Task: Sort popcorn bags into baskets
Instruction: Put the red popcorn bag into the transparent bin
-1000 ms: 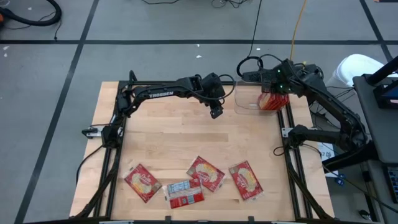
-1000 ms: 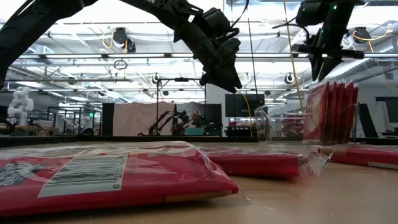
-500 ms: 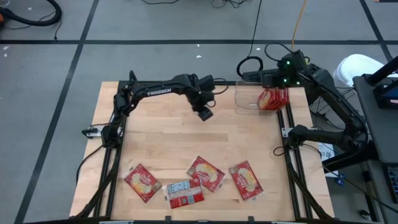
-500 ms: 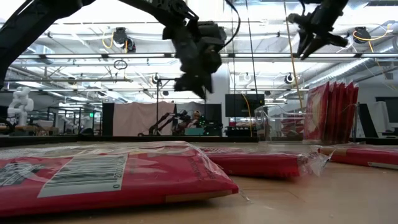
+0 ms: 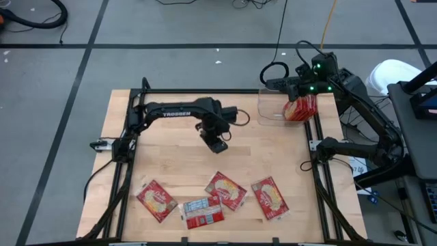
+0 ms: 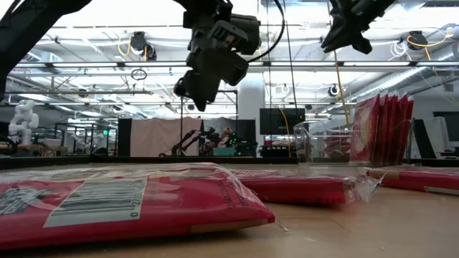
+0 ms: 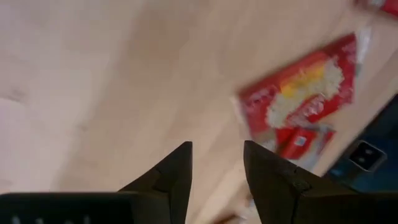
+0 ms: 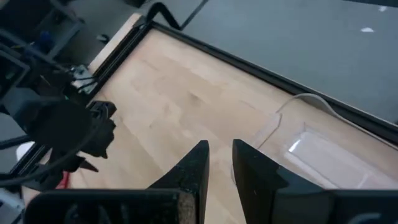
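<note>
Left hand above mid-desk, fingers narrowly apart, empty; four popcorn bags flat at near edge, well apart from it. Right hand over clear basket, narrow gap, empty; upright bags below.

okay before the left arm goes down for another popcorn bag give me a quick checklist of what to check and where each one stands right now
1. Left gripper free of any bag: ok, fingers apart with nothing between them in its wrist view.
2. Bags left to pick: ok, four popcorn bags lie flat along the table's near edge.
3. Left gripper over a bag: not ok, it hangs above bare table, short of the row.
4. Target free of overlap: not ok, the label-side bag touches or overlaps its neighbour.
5. Clear bin has room: ok, packets stand at one end, the rest is open.
6. Right gripper out of the way: ok, it is raised by the bin.
</note>
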Controlling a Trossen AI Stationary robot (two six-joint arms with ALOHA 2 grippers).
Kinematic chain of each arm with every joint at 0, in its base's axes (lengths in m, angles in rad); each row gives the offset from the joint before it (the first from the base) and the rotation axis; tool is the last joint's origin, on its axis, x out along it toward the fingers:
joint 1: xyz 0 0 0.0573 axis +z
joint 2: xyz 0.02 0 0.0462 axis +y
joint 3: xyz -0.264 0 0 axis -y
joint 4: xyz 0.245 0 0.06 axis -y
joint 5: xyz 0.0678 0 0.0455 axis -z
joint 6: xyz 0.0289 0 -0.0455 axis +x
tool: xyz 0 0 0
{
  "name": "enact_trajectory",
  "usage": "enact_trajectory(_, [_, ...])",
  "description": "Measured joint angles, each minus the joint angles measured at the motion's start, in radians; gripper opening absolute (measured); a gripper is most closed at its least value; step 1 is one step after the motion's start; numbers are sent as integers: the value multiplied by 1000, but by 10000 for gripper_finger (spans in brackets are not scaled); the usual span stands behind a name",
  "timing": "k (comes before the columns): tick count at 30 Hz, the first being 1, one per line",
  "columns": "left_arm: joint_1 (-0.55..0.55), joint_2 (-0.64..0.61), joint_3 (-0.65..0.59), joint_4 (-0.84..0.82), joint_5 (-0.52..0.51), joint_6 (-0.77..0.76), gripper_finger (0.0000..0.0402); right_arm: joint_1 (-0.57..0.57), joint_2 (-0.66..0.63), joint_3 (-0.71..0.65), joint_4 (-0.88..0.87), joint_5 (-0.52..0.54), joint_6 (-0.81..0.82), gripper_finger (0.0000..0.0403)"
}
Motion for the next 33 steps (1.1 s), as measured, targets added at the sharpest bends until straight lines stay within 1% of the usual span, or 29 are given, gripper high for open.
enact_trajectory(3, [-23,0,-44,2,38,-79,174,0,0,0,1,-18,-34,66])
enact_trajectory(7, [-50,0,-103,2,44,-113,226,0,0,0,0,-19,-66,66])
enact_trajectory(10, [-57,-11,-131,2,69,-99,262,0,0,0,1,-19,-70,66])
enact_trajectory(12, [-52,-27,-133,-4,54,-59,279,0,0,0,4,-18,-70,66])
enact_trajectory(14, [-47,-42,-133,-12,27,-12,289,0,0,0,21,-18,-64,66])
enact_trajectory(16, [-43,-52,-134,2,-3,25,290,0,0,0,38,-18,-36,66])
enact_trajectory(19, [-37,-62,-134,51,-79,98,279,3,0,0,62,-18,-22,66])
enact_trajectory(21, [-35,-68,-134,74,-156,119,268,14,0,0,72,-18,-45,66])
enact_trajectory(25, [-43,-71,-134,112,-322,100,246,50,0,-1,87,-9,-120,66])
enact_trajectory(27, [-52,-71,-134,131,-383,101,238,74,0,-14,117,25,-152,66])
enact_trajectory(29, [-58,-72,-153,197,-437,110,230,100,0,-40,157,44,-170,66])
enact_trajectory(33, [-72,-84,-239,352,-492,107,218,156,-10,-116,272,41,-182,66])
